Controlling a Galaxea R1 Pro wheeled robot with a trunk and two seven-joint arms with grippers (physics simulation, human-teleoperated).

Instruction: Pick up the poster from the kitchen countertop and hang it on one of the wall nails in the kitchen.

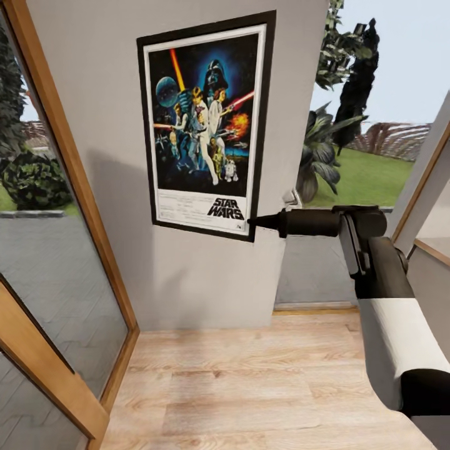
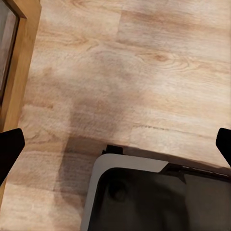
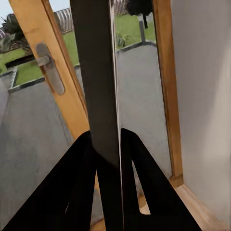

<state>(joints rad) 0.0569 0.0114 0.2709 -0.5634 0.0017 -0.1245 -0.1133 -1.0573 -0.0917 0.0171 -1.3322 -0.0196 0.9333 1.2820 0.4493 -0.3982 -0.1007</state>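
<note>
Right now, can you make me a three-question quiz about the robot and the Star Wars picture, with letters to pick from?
1. Where is the poster?
A. flat on the floor
B. up against the grey wall
C. leaning on the glass door

2. What colour is the poster's thin frame?
A. black
B. red
C. gold

3. What is the right gripper doing?
A. hanging open over the floor
B. holding a cup
C. pinching the poster's edge

Answers:
1 B, the head view shows it upright on the wall between the glass door and the window.
2 A, a black strip runs round the white border.
3 C, the right wrist view shows both fingers closed on the poster's thin edge, and the head view puts the tip at its lower corner.
</note>
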